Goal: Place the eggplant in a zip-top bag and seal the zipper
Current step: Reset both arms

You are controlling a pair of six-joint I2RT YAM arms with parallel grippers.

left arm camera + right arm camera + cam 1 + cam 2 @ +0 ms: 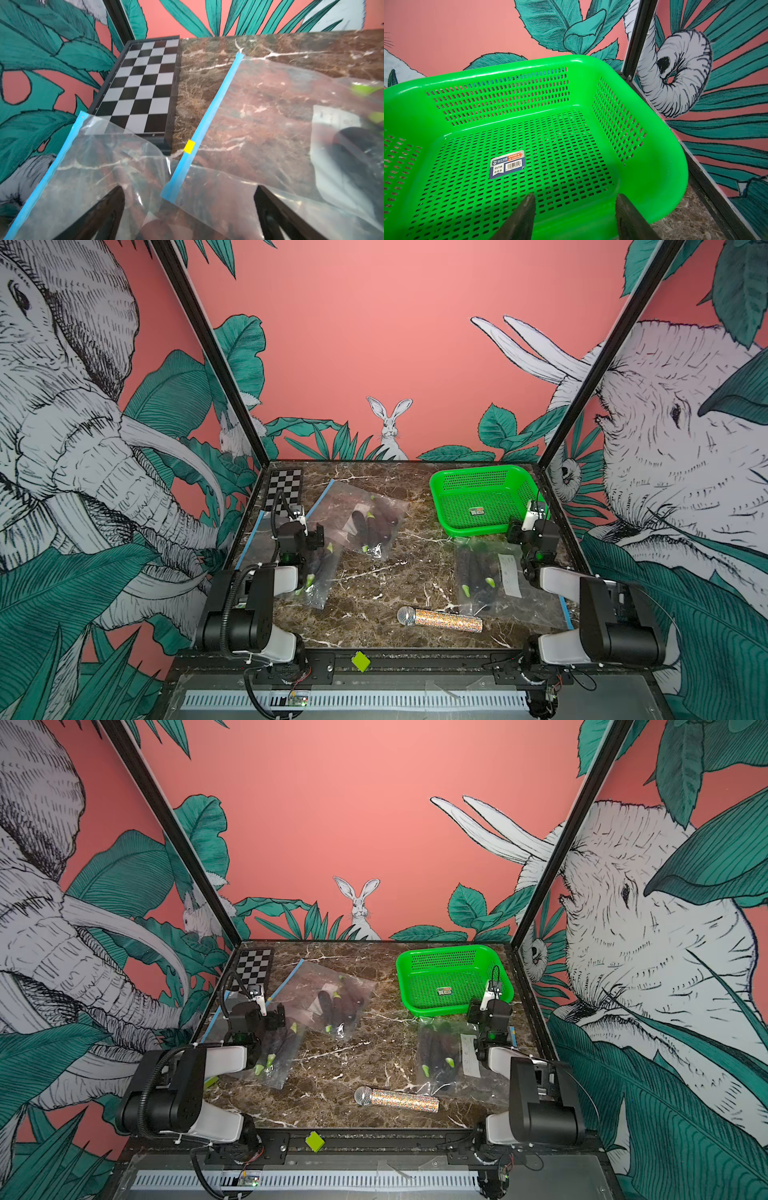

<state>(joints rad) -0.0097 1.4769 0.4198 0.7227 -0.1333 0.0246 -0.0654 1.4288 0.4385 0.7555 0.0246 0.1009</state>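
The green basket [473,470] at the far right of the desk [386,572] is empty. Every one of the eggplants [374,526] that can be seen is inside a clear bag. There are three bags. The far bag [357,502] lies in the far middle of the desk. The left bag [322,593] lies by the left arm, and the right bag [523,605] lies by the right arm. Each one has dark eggplants in it, so the putting-in part looks done.

What may be left is the closing. The blue zipper [216,99] of the far bag lies flat and has a yellow tab [189,146] on it. It is hard to tell if any zipper is pressed fully closed.

The left tool [189,187] is spread wide and holds nothing. It hangs over the left bag, between the blue edges of the left bag and the far bag. That bag's eggplants lie just nearer than the tool.

The right tool [575,195] is spread too, with nothing in it. It hangs over the near right edge of the basket. The right bag's eggplants lie near it, a little nearer and to the left, not touching.

The sparkly microphone [440,619] and the checkerboard [284,485] are not part of the job.
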